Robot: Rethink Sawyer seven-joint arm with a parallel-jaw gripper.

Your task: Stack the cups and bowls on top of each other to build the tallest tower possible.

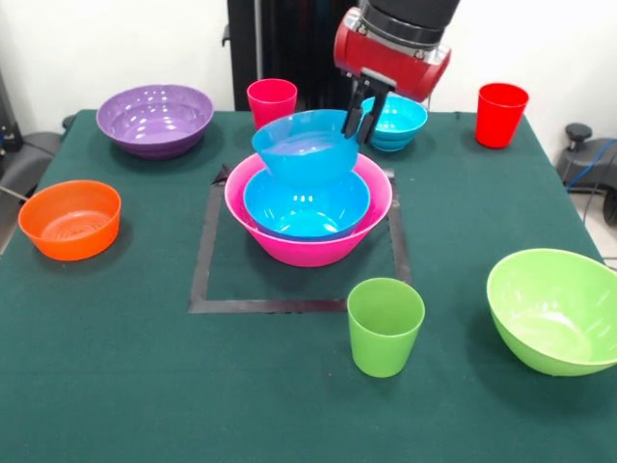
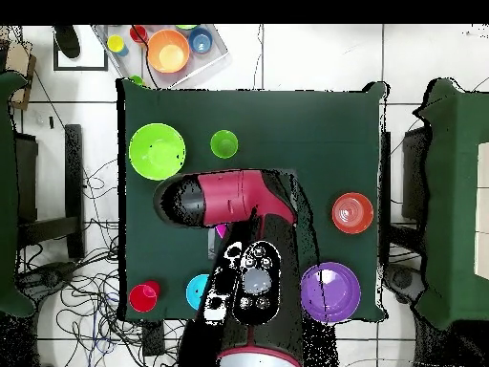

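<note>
A large pink bowl (image 1: 310, 243) stands inside a black tape square (image 1: 201, 280) with a blue bowl (image 1: 307, 207) nested in it. Just above them hangs a second blue bowl (image 1: 304, 147), tilted, its right rim pinched by my gripper (image 1: 362, 123), which is shut on it. Behind it sits a small blue bowl (image 1: 400, 121) (image 2: 198, 290). Around stand a purple bowl (image 1: 154, 118) (image 2: 330, 291), orange bowl (image 1: 70, 219) (image 2: 352, 212), lime green bowl (image 1: 554, 309) (image 2: 158, 151), pink-red cup (image 1: 272, 101), red cup (image 1: 501, 114) (image 2: 144, 296) and light green cup (image 1: 385, 326) (image 2: 223, 144). From overhead the arm (image 2: 229, 199) hides the pile.
The green table (image 1: 116, 386) carries all these things. Off its far edge in the overhead view lies a clear tray (image 2: 215, 59) with several small coloured dishes. Cables cover the floor beside the table.
</note>
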